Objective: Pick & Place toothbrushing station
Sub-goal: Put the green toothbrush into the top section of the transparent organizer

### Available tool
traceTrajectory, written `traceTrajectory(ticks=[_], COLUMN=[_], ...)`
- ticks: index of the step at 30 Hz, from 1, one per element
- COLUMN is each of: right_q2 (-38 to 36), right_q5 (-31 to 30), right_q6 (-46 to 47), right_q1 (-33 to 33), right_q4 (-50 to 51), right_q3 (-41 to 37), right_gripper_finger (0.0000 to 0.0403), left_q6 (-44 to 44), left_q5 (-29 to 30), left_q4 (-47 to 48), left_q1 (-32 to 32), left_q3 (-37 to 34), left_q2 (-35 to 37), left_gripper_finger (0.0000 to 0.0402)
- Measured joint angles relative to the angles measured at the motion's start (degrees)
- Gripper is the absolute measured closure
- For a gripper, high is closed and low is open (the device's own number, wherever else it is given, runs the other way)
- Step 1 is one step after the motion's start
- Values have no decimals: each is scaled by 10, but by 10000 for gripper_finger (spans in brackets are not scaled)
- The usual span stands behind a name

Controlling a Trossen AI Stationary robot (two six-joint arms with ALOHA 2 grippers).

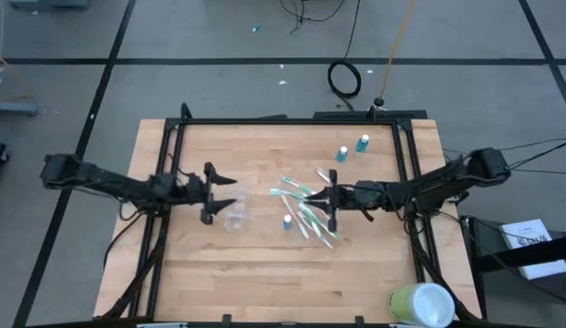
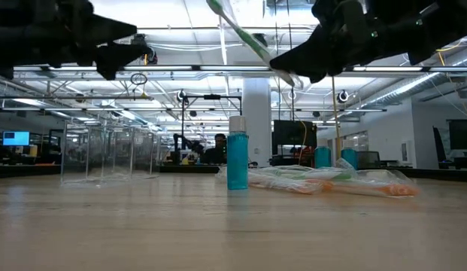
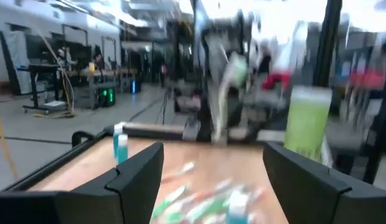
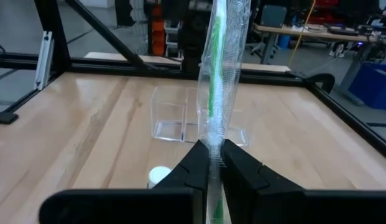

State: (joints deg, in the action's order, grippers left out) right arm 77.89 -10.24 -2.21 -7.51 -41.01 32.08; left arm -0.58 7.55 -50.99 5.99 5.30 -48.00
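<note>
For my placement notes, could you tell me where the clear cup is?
In the high view, the clear cup stands left of centre, beside the open left gripper, left of the toothbrushes.

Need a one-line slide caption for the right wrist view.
Right pincer shut on a wrapped toothbrush, held upright above the table, clear cup beyond.
</note>
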Motion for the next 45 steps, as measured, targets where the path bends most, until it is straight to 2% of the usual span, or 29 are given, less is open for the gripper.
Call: traceTrajectory(ticks=[7,16,23,33,36,45], right_q2=[16,16,16,16,16,16], right_q5=[0,1,4,16,16,16], right_q6=[-16,-16,-15,-17,-17,-17], right_q1=[1,1,-1,-1,-1,-1], right_q4=[-25,-25,-25,-25,-25,-24], right_q3=[0,0,0,0,0,0], right_gripper_finger=[385,385,385,385,385,385], left_q6=[15,-101,-130,-143,-141,-126], left_q5=[-3,0,19,50,50,27], left_q4=[-2,3,4,2,3,3], left_q1=[21,42,41,41,41,41], left_q3=[116,258,301,305,305,305], left_q2=[-142,-271,-314,-315,-315,-315], left_gripper_finger=[119,119,119,123,148,272])
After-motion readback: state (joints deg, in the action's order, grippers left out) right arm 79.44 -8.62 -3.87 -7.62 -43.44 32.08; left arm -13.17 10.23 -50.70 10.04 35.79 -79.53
